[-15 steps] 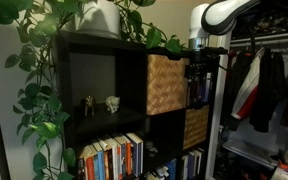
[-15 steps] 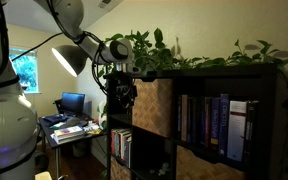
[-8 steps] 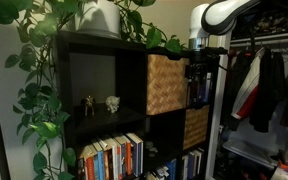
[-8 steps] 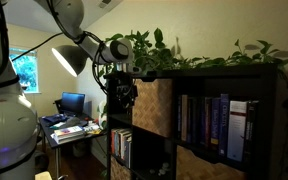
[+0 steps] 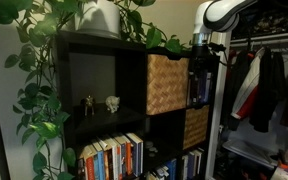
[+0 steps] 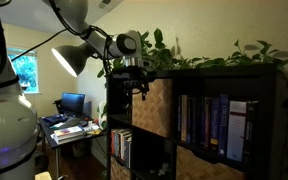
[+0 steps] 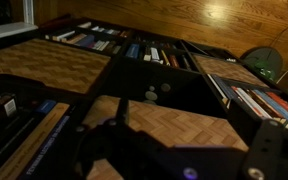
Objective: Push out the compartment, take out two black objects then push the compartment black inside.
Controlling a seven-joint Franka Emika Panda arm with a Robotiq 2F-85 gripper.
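Observation:
The compartment [image 5: 166, 85] is a tan woven wicker bin that fills the upper middle cell of the black shelf unit [image 5: 94, 45], flush with its front. It also shows in an exterior view as the compartment [image 6: 152, 105]. My gripper [image 5: 201, 75] hangs open just in front of the bin's upper outer edge, apart from it, and shows again as the gripper [image 6: 134, 88]. In the wrist view the compartment [image 7: 174, 125] lies between my dark, spread fingers [image 7: 112, 140], with nothing held. The black objects are hidden.
A darker woven bin [image 5: 195, 127] sits in the lower cell to the right. Two small figurines [image 5: 100, 102] stand in the cell beside the compartment. Books [image 5: 112, 157] fill lower cells. Trailing plants [image 5: 44, 70] top the shelf. Clothes [image 5: 264, 85] hang beside it.
My gripper has risen a little in front of the shelf, toward the bin's top edge. The jaws stay open and the bin has not moved.

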